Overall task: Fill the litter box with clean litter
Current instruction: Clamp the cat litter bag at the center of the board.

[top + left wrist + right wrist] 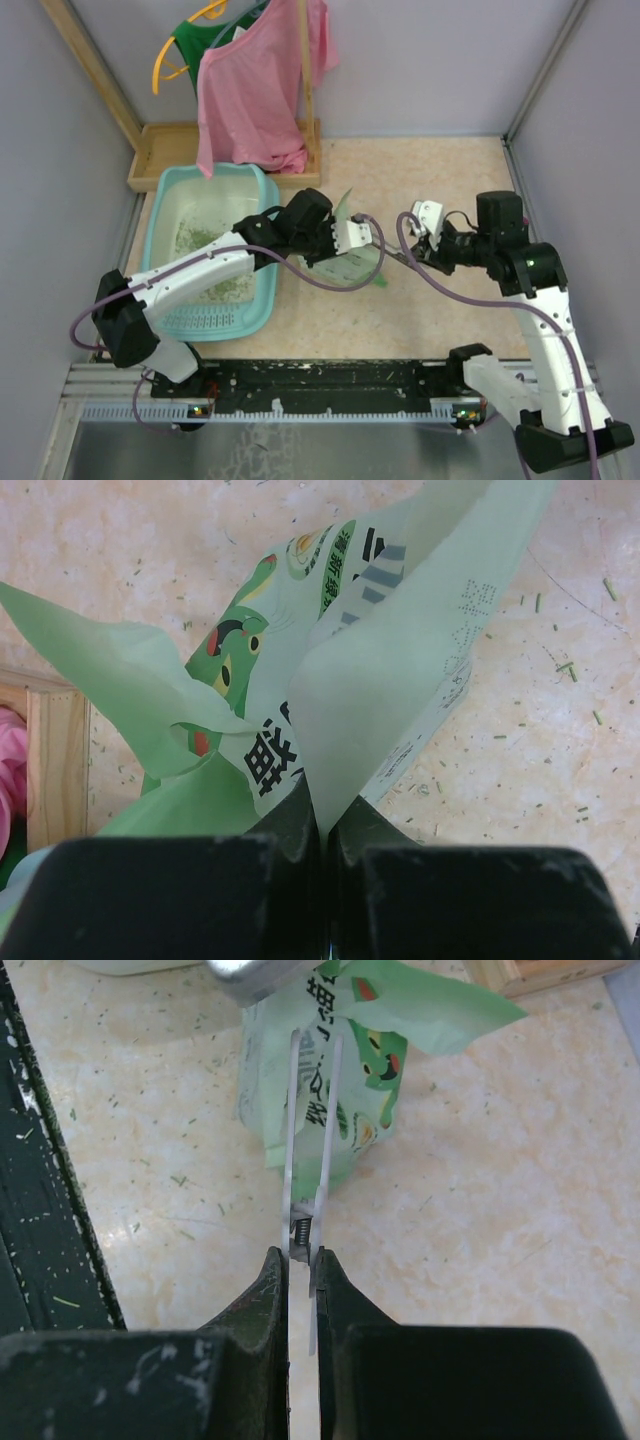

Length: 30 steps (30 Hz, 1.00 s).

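Grey walls (580,120) close the beige table (430,170) on three sides. The most open room is seen at the upper right of the top view. A black mounting plate (330,380) borders the lower edge. A wooden tray (160,150) and a hanging pink shirt (255,90) occupy the upper left.

The litter box (262,305) is set at the left of that view, its upper end partly covered by the shirt and its slotted grille at the lower end. Clean litter (197,240) is spread thinly in patches over the whitish base. Loose green flecks are also scattered across the table in both wrist views.

The left arm is stretched across the box's right rim. The left gripper (325,820) is held just right of the box, its fingers pressed together on a fold of the pale green printed bag (380,680), which is seen at centre frame.

The right gripper (303,1270) is well apart from the box, on the bag's far side. It is clamped on a thin two-bladed metal tool with a small spring (310,1140) — scissors or tongs, it cannot be told. The blade tips are pointed at the bag, and whether they touch it cannot be told.
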{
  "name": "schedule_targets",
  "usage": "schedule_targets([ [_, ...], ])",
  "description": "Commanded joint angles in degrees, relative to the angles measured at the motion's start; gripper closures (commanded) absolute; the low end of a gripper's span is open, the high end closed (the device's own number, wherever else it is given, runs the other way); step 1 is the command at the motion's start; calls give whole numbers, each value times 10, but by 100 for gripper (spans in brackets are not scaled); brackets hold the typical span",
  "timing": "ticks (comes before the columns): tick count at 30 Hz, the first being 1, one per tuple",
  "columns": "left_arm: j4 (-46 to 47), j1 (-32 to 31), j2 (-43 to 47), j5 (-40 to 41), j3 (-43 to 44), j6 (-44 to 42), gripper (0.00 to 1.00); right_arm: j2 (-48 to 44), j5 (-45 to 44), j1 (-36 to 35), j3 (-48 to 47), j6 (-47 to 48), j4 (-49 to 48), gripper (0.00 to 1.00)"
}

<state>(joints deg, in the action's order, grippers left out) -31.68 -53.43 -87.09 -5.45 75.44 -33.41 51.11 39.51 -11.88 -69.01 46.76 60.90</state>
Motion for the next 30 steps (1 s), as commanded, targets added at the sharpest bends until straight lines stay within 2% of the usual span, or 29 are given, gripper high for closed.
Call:
schedule_targets([
  [1, 74, -2, 47, -8, 23, 0, 100, -18, 27, -1, 26, 3, 0, 100],
  [6, 75, -3, 46, -5, 27, 3, 100, -11, 27, -1, 48, 48, 53, 100],
  [11, 78, -9, 56, 12, 15, 7, 100, -12, 23, -2, 55, 62, 58, 100],
  [19, 101, -15, 94, 46, -49, 0, 100, -10, -19, -2, 29, 76, 61, 100],
  [23, 101, -17, 102, 52, -57, -4, 100, -12, -41, -1, 25, 110, 84, 100],
  [30, 99, -21, 88, 55, -49, -20, 100, 22, 13, -1, -9, 169, 154, 100],
])
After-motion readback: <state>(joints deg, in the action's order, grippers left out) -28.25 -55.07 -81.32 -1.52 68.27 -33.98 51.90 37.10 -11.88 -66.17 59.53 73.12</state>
